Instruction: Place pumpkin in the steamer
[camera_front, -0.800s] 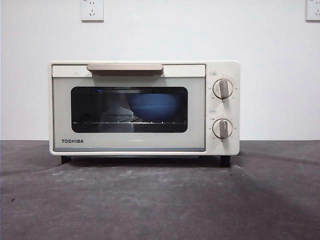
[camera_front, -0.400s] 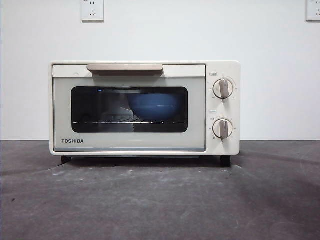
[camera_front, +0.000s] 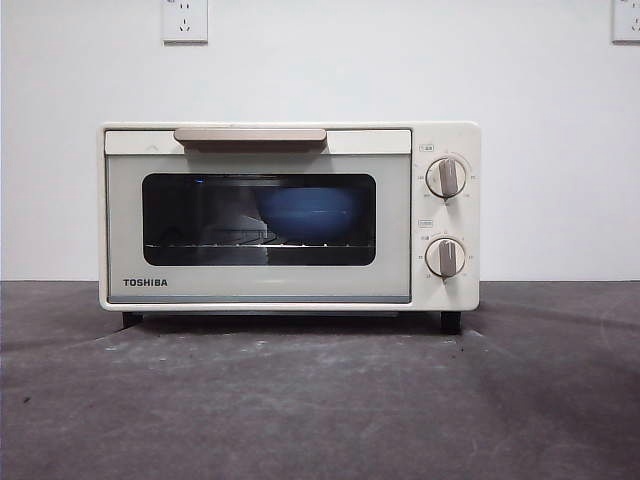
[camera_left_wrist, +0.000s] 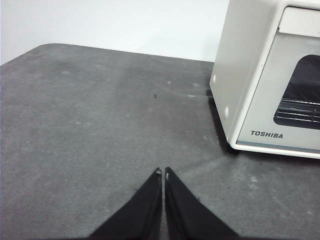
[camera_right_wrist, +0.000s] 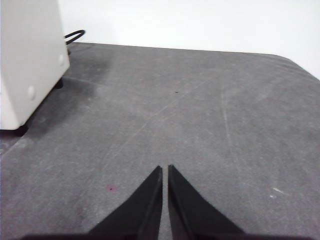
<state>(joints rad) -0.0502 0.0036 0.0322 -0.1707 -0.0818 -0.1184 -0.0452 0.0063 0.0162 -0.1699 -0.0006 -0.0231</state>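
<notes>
Steamer (camera_front: 290, 215) standing at the rear edge of the grey worktop (camera_front: 320, 400), door closed, a blue bowl (camera_front: 312, 212) visible on the wire rack behind the glass — pumpkin nowhere visible. Left pincer (camera_left_wrist: 163, 173) hovering over bare worktop off the steamer's one side, jaws pressed together and empty. Right pincer (camera_right_wrist: 165, 170) likewise closed on nothing — over the worktop off the steamer's other side.

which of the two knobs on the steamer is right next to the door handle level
The upper knob on the steamer; the lower knob sits level with the wire rack instead.
</notes>
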